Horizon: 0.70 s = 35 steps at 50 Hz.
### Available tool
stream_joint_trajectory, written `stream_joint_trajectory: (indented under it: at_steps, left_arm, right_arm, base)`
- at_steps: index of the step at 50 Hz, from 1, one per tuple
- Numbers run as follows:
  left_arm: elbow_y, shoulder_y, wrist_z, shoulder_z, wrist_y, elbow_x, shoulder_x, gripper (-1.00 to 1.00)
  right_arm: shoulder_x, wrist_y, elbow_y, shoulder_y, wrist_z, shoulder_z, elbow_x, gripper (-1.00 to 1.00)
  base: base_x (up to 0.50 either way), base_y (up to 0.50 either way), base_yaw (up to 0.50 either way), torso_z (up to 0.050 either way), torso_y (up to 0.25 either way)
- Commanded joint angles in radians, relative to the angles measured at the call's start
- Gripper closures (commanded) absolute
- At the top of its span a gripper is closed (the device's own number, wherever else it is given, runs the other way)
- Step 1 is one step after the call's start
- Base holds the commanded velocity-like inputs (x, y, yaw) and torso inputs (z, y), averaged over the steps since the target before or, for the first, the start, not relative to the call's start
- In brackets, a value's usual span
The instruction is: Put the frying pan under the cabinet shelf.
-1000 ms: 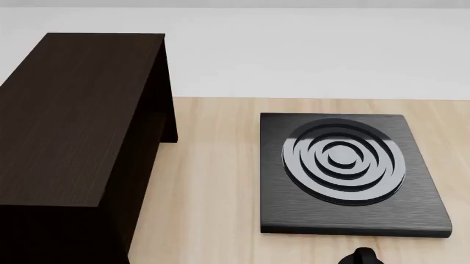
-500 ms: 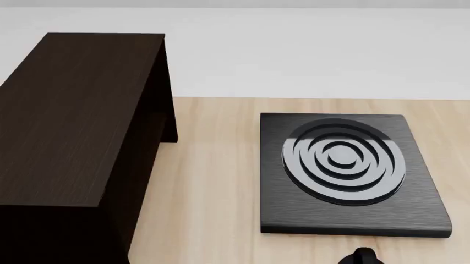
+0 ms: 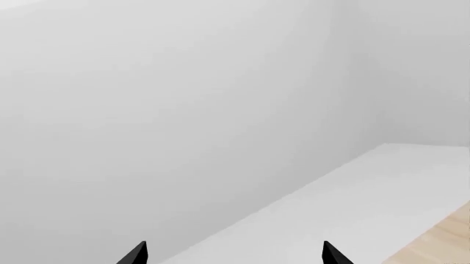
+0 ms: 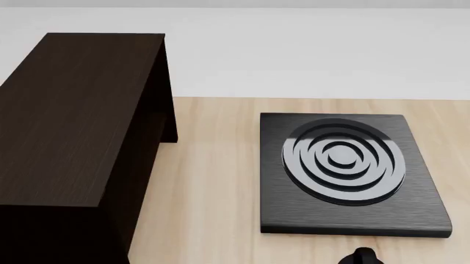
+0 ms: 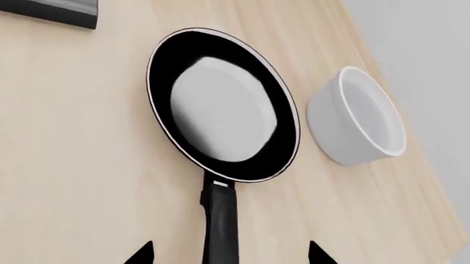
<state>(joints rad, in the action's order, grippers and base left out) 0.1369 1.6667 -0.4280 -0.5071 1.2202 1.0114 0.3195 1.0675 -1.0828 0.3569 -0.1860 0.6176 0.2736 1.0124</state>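
The head view shows the large dark brown wood-grain cabinet shelf [image 4: 77,118] on the light wooden table [image 4: 209,181], with a square black plate with concentric rings [image 4: 345,173] to its right, but no pan. Only the right wrist view shows the round black frying pan [image 5: 224,104], lying flat on the table beside a white cylindrical pot [image 5: 356,124]. Its long handle runs between the right gripper [image 5: 230,254]'s spread, released fingers [image 5: 142,255], untouched. The left gripper [image 3: 233,254] fingers, likewise spread, face a blank white wall.
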Motion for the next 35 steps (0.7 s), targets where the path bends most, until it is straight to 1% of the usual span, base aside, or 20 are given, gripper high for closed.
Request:
stream_joint_trajectory:
  at_steps: [1,12,19,25,35]
  left_arm:
    - [-0.006,0.007,0.001,-0.011,-0.004,0.000,-0.006,-1.00]
    - [-0.022,0.001,0.011,-0.036,-0.023,-0.012,-0.021,-1.00]
    - [-0.027,0.006,0.010,-0.042,-0.024,-0.010,-0.029,-1.00]
    - [-0.037,0.010,0.012,-0.050,-0.028,-0.014,-0.035,-1.00]
    - [-0.047,0.023,0.009,-0.058,-0.026,-0.013,-0.043,-1.00]
  right_arm:
    - [-0.016,0.035,-0.029,-0.071,-0.029,0.066,-0.008,-1.00]
    - [-0.037,0.098,-0.081,-0.081,-0.076,0.033,-0.060,-1.00]
    - [-0.037,0.107,-0.105,-0.057,-0.090,0.008,-0.070,-1.00]
    - [-0.047,0.116,-0.129,-0.015,-0.102,-0.044,-0.088,-1.00]
    - [-0.067,0.146,-0.152,-0.039,-0.120,-0.040,-0.099,-1.00]
  base:
    - [0.00,0.00,0.00,0.000,0.000]
    - [0.00,0.00,0.00,0.000,0.000]
    - [0.00,0.00,0.00,0.000,0.000]
    - [0.00,0.00,0.00,0.000,0.000]
    - [0.00,0.00,0.00,0.000,0.000]
